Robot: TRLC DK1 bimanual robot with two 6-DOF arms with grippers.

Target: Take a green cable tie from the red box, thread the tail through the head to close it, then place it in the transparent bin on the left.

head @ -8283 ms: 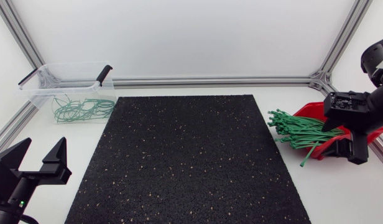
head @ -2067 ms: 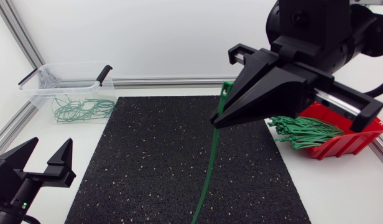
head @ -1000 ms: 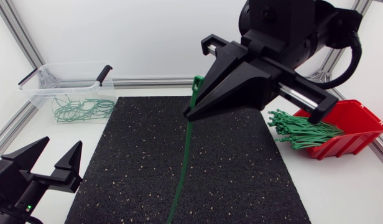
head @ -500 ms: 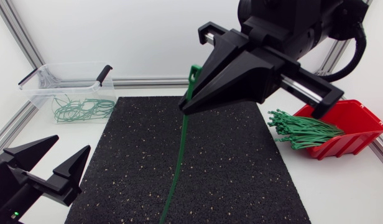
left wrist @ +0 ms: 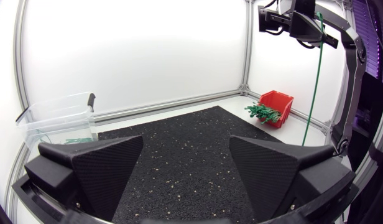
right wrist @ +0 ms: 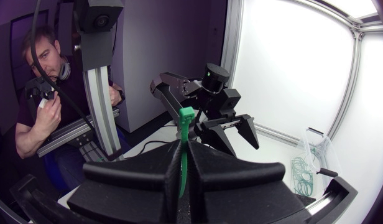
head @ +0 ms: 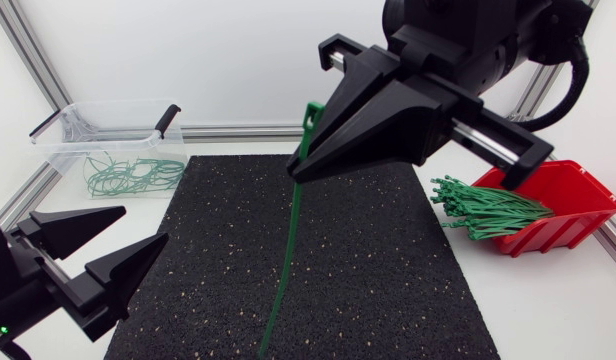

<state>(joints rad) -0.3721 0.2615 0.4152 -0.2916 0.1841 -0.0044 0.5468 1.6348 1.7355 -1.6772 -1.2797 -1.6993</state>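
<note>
The right claw (head: 296, 176) grips a green cable tie (head: 281, 270) high over the black mat (head: 388, 270). The right wrist view shows its fingers meeting just under the tie's head. The head view shows the long tail hanging. The left claw (head: 143, 226) gapes wide. Red box (head: 573, 230) and transparent bin (head: 58, 150) sit well apart.

A white table (head: 548, 320) carries a black speckled mat (head: 368, 260) across its middle. At the far left corner, off the mat, stands the transparent bin (head: 58, 160). On the right, just beside the mat's edge, sits the red box (head: 578, 215), tilted. Its bundle of green cable ties (head: 483, 212) juts toward the mat, perhaps resting on the table.
</note>
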